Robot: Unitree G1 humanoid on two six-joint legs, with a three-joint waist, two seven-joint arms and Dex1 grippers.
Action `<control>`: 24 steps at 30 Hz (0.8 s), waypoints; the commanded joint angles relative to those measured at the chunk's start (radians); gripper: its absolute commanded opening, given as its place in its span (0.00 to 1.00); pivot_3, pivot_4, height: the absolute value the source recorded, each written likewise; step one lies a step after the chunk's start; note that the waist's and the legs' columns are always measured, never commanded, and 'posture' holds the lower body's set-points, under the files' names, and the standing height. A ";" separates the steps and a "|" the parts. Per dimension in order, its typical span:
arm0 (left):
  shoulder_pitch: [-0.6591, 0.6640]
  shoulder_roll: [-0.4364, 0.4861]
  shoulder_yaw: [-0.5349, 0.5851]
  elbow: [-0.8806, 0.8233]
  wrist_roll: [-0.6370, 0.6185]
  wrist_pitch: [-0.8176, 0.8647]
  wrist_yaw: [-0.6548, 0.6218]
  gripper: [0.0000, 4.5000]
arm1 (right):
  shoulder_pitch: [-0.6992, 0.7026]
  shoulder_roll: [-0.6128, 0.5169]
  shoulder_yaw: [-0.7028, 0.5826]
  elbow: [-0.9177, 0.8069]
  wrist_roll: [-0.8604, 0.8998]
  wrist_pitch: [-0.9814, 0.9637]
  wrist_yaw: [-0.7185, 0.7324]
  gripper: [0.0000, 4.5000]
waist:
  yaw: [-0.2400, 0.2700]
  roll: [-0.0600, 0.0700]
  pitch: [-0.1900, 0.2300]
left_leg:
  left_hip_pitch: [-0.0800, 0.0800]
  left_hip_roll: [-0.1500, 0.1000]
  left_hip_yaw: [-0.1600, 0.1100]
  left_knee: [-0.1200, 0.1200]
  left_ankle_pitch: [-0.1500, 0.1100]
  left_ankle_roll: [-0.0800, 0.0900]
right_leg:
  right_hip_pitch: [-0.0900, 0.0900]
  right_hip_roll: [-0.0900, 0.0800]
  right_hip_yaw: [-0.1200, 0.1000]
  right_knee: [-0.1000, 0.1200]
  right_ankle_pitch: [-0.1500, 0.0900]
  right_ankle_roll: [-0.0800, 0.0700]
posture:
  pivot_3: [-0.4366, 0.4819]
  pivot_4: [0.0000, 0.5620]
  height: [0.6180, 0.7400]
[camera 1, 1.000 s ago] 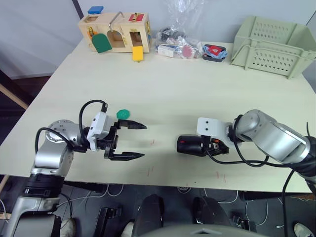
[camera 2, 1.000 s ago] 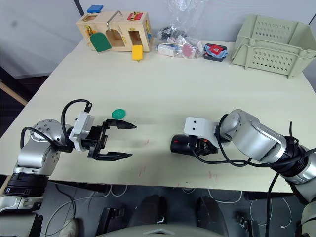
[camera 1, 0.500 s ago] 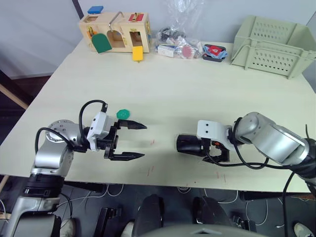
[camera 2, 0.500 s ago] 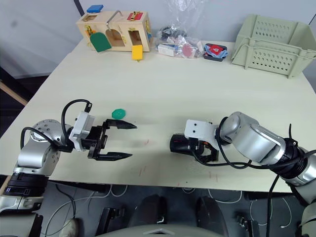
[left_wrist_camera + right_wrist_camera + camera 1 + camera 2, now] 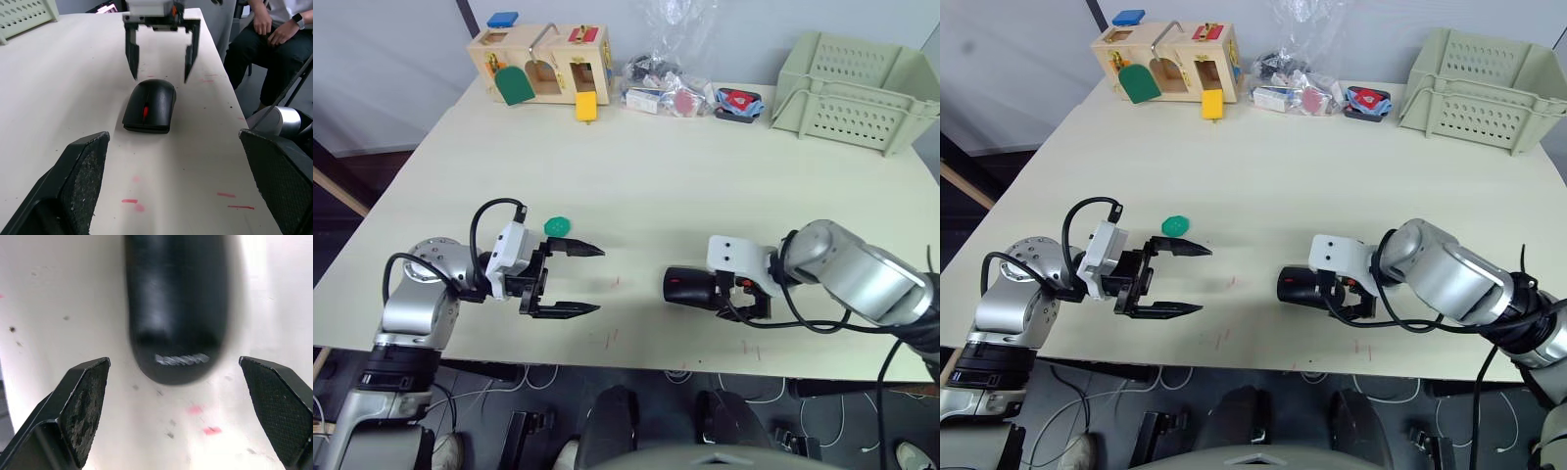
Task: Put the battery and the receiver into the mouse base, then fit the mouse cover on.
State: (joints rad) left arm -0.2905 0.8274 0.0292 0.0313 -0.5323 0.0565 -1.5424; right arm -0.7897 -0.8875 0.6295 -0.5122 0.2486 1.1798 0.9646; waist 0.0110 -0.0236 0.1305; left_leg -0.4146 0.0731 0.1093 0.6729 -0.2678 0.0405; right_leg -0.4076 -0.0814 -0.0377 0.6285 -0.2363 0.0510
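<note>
Judging by the assembled mouse [image 5: 149,105], its mouse cover [image 5: 177,308] already seated, the task looked essentially done. It lay near the table's [image 5: 636,166] front edge, just beyond and below the wide-open fingers of the right gripper [image 5: 160,76]. The left gripper [image 5: 578,280], also open and empty, hovered well apart, with bare tabletop between them.

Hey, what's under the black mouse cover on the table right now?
The glossy black domed mouse cover sits closed on its black mouse base, whose edge shows beneath it. Whatever is inside the base is covered.
</note>
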 commanded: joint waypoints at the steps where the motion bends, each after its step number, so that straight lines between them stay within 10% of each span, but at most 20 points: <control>1: -0.001 0.002 0.008 -0.019 -0.003 -0.010 -0.021 1.00 | 0.017 0.021 -0.121 -0.007 0.024 -0.083 -0.008 0.99 | 0.000 0.000 0.000 | 0.000 0.000 0.000 0.000 0.000 0.000 | 0.000 0.000 0.000 0.000 0.000 0.000 | 0.48 0.27 1.00; 5: -0.005 -0.001 0.006 -0.018 -0.002 -0.009 -0.018 1.00 | 0.076 0.105 -0.234 0.013 0.055 -0.190 -0.039 0.88 | 0.000 -0.001 0.000 | 0.000 0.001 0.000 0.000 0.000 -0.001 | 0.000 0.001 0.000 0.000 0.001 0.002 | 0.48 0.27 1.00; 10: -0.007 0.001 0.008 -0.018 -0.004 -0.007 -0.020 1.00 | 0.126 0.174 -0.263 0.033 0.042 -0.262 -0.084 0.39 | 0.002 -0.001 -0.001 | 0.000 0.000 0.000 0.000 0.001 -0.002 | 0.000 0.001 0.000 0.000 0.001 0.002 | 0.48 0.27 1.00; 24: -0.010 0.005 0.010 -0.017 -0.003 -0.004 -0.019 1.00 | 0.209 0.323 -0.193 0.140 0.003 -0.419 -0.115 0.39 | 0.000 -0.001 -0.001 | 0.000 0.001 -0.001 0.001 0.002 -0.004 | 0.001 0.001 0.000 0.002 0.001 0.001 | 0.48 0.27 1.00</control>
State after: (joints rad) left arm -0.2926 0.8266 0.0287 0.0308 -0.5322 0.0581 -1.5423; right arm -0.5764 -0.5736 0.4327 -0.3823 0.2687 0.8007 0.8520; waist 0.0113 -0.0249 0.1297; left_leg -0.4142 0.0737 0.1085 0.6741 -0.2654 0.0365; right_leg -0.4070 -0.0800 -0.0377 0.6314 -0.2355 0.0524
